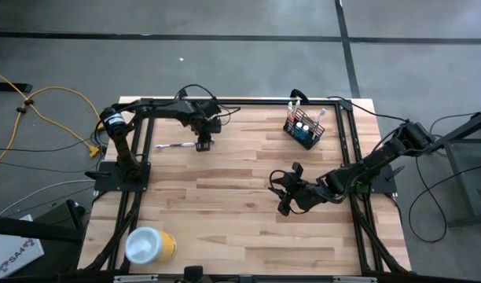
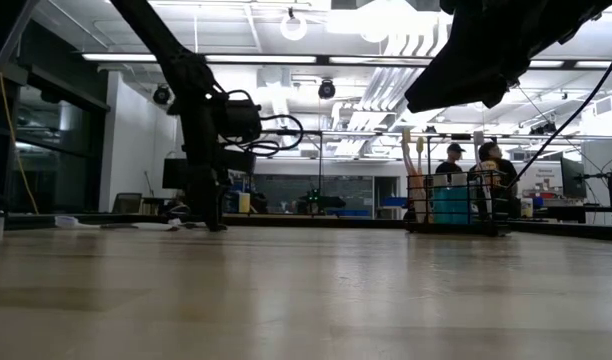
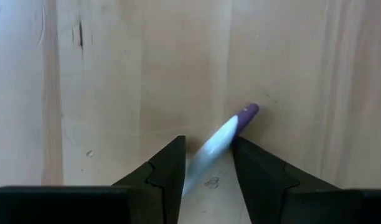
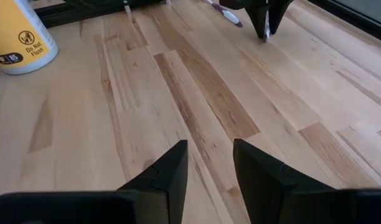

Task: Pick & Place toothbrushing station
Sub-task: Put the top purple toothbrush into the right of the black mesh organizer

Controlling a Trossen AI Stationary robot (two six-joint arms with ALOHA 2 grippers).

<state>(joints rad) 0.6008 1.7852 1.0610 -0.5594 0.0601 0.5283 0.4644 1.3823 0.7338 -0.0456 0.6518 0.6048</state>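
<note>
- Here, the wooden table [image 1: 225, 204] is carrying everything: the toothbrushing station at its far right, a loose toothbrush at its far left, and a yellow cylinder with a white top [image 1: 150, 245] standing near the front left corner.
- The left arm is reaching along the far edge, its left hand [image 1: 203, 143] pointing down at the table beside the loose toothbrush [image 1: 175, 145].
- The right arm is stretching in from the right side, its right hand [image 1: 284, 191] hovering over the bare middle of the table with fingers spread and nothing between them.
- The black wire-mesh holder [image 1: 303, 131] is standing upright near the far right corner, with toothbrushes [image 1: 293, 107] and two small blue tubes [image 1: 302, 126] sticking out of it; it is lying well apart from both hands, somewhat nearer the right one.
- In the left wrist view the toothbrush [image 3: 218, 140] is lying between the spread fingers [image 3: 169, 171] of the left hand, its purple end pointing away; the fingers are not yet pressing on it.
- Seen from above, its long axis is running left to right along the table, so the left hand is much the nearer and, I judge, only needs to close before carrying the brush rightward to the holder.
</note>
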